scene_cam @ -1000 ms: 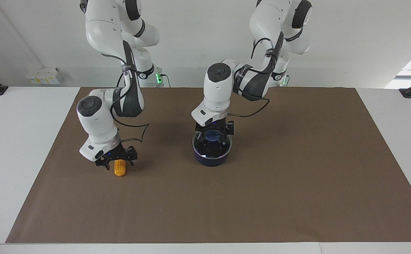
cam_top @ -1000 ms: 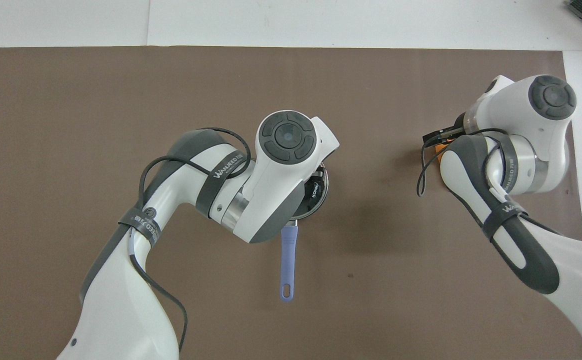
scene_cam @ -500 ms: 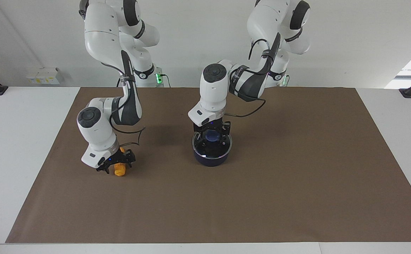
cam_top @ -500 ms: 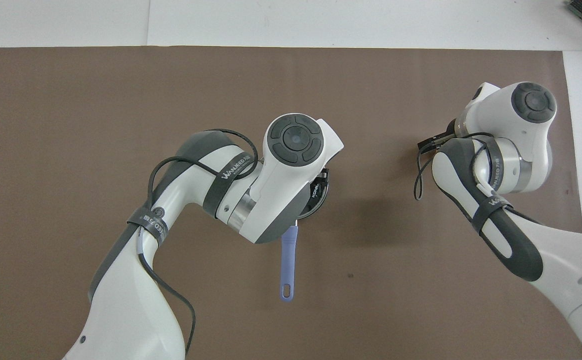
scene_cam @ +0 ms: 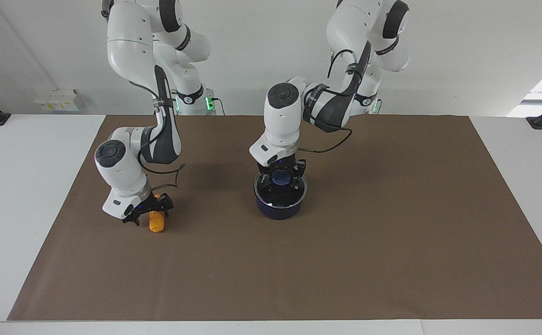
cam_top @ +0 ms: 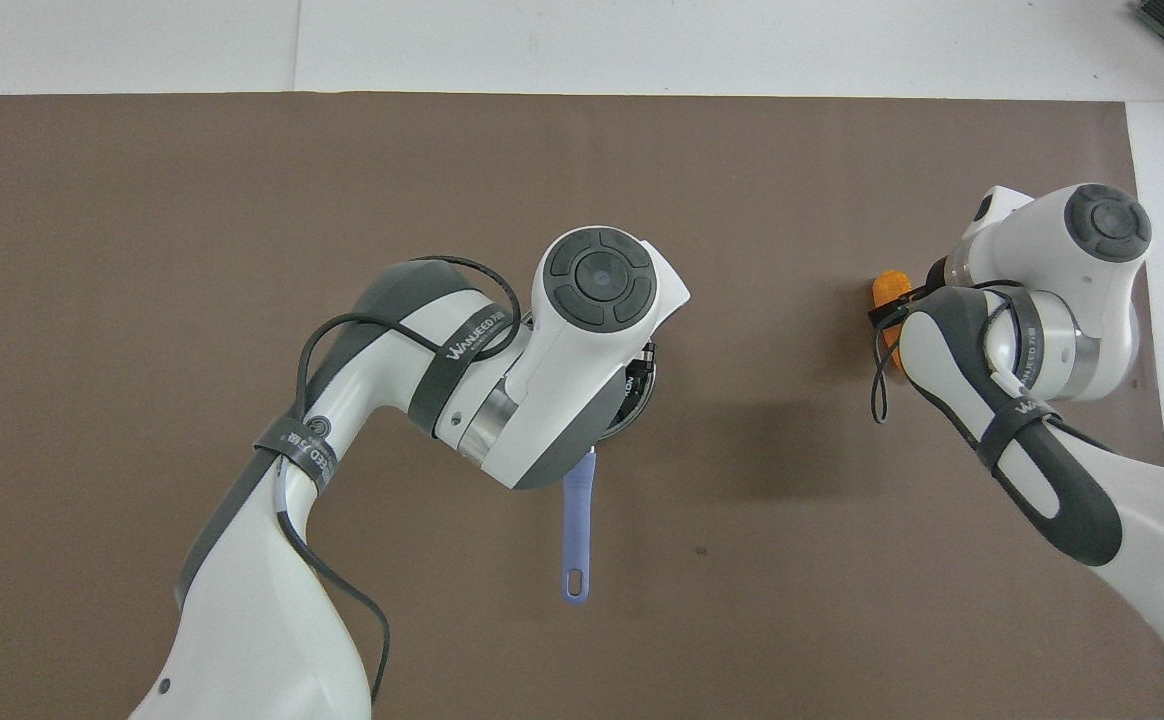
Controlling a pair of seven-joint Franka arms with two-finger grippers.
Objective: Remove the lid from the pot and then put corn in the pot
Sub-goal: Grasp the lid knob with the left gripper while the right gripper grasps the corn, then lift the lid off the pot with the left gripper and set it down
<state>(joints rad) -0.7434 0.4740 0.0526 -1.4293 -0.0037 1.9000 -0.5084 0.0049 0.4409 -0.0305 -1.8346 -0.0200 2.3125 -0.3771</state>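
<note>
The navy pot (scene_cam: 279,210) stands mid-mat with the glass lid (scene_cam: 294,194) on it; its long blue handle (cam_top: 577,530) points toward the robots. My left gripper (scene_cam: 280,179) is down at the lid's blue knob (scene_cam: 280,177); in the overhead view the left hand covers the lid, and only the lid's edge and the pot's handle show. The corn (scene_cam: 157,223) lies on the mat toward the right arm's end. My right gripper (scene_cam: 146,213) is low over it, open, its jaws astride the cob. The corn's end also shows in the overhead view (cam_top: 888,288).
A brown mat (scene_cam: 392,232) covers the table's middle, with white table (scene_cam: 19,186) at both ends. A small white box (scene_cam: 57,100) sits at the table's edge by the wall, at the right arm's end.
My right hand has lowered and shifted a little toward the robots' side of the table, uncovering the corn's end from above. My left hand has settled slightly at the knob. The lid stays on the pot.
</note>
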